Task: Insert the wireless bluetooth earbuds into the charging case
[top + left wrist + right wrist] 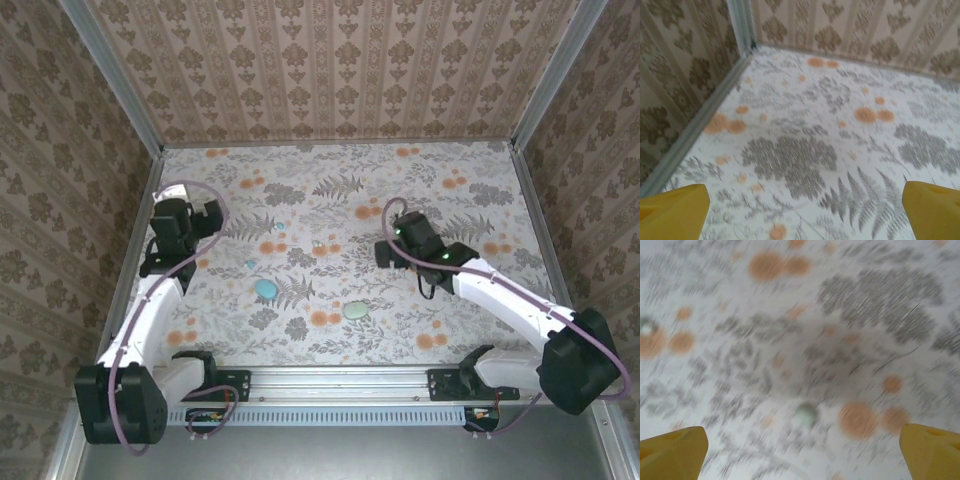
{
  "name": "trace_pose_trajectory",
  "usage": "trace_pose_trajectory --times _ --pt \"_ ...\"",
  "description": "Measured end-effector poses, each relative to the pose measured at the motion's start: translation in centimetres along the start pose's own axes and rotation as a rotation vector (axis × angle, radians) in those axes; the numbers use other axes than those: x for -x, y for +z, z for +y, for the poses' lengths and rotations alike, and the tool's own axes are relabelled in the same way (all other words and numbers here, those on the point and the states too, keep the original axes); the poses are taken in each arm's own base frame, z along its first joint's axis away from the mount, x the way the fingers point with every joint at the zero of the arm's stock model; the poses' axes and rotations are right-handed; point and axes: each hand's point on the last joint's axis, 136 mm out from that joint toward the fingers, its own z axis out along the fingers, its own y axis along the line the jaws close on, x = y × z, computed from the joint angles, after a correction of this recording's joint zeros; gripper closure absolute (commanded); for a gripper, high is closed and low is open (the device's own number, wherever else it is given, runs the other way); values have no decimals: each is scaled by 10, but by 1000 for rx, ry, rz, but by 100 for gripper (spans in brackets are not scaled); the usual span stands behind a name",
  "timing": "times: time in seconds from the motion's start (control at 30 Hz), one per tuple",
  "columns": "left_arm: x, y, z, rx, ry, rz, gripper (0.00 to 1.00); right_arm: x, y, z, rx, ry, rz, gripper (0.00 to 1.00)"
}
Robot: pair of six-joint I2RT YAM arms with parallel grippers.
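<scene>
My left claw [205, 215], at the far left, and my right claw [388, 248], right of centre, both hang spread and empty over the floral-print table [330, 180], I judge ready to pick. The teal oval charging case [266, 289] lies near the centre. A small teal earbud [250, 264] sits just beyond it and a pale green oval shell [356, 310] to its right. I cannot tell what either holds.

On the tabletop [330, 180], the charging case [266, 289] lay toward the front. An earbud [250, 264] sat just behind it. A second item [356, 310] lay to its right. The left tool [207, 214] stood behind-left of the case, and the right tool [384, 251] behind-right.
</scene>
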Motion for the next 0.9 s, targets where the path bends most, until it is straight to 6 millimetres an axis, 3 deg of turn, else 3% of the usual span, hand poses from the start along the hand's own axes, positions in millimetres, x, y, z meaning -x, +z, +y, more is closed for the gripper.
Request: trace_pose_trajectory --times 0.1,0.27,0.47,0.67,0.9 --pt "-19 -6 -28 -78 47 62 0 -26 -12 28 59 -45 63 0" --pt "-51 -17 -91 -234 172 135 0 -62 -25 66 136 -113 147 0" --pt "-85 -20 -140 -328 288 206 0 -93 -11 101 112 -189 273 0" --pt "-90 -24 -168 -367 338 214 0 -103 4 125 59 -229 346 0" --pt "-97 -28 -171 -370 348 219 0 -111 10 122 14 -241 385 0"
